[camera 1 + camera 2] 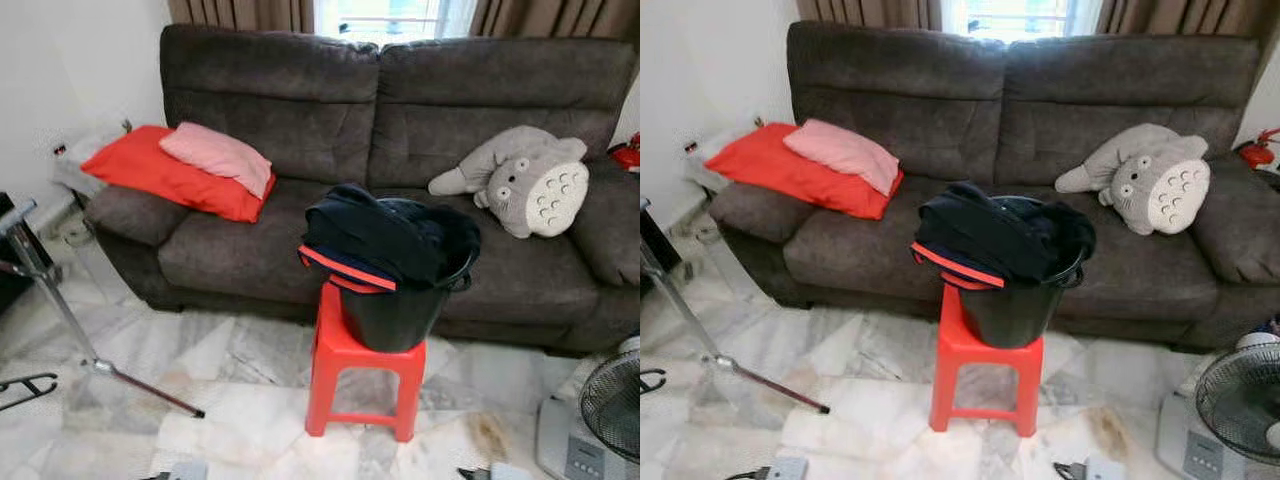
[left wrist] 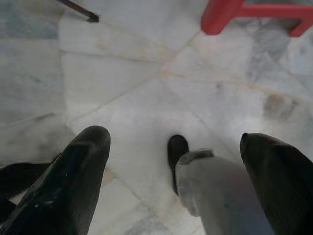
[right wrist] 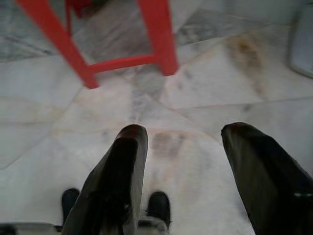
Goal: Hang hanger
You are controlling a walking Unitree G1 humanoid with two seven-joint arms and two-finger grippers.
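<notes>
Lying apart from left claw (image 2: 172,137): hanger (image 1: 25,388)

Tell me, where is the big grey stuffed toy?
The grey stuffed toy lies on the sofa toward the robot's right, behind the black bucket of dark clothes.

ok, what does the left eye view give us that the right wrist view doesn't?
Left eye view: the sofa with a red pillow, a pink pillow and a plush toy; the black bucket holding dark clothes; a metal stand at left; a fan at right.

Right wrist view: the right tool, fingers apart, above the floor.

Both: the red stool (just its legs from the wrist), the marble floor, and a brownish stain beside the stool.
</notes>
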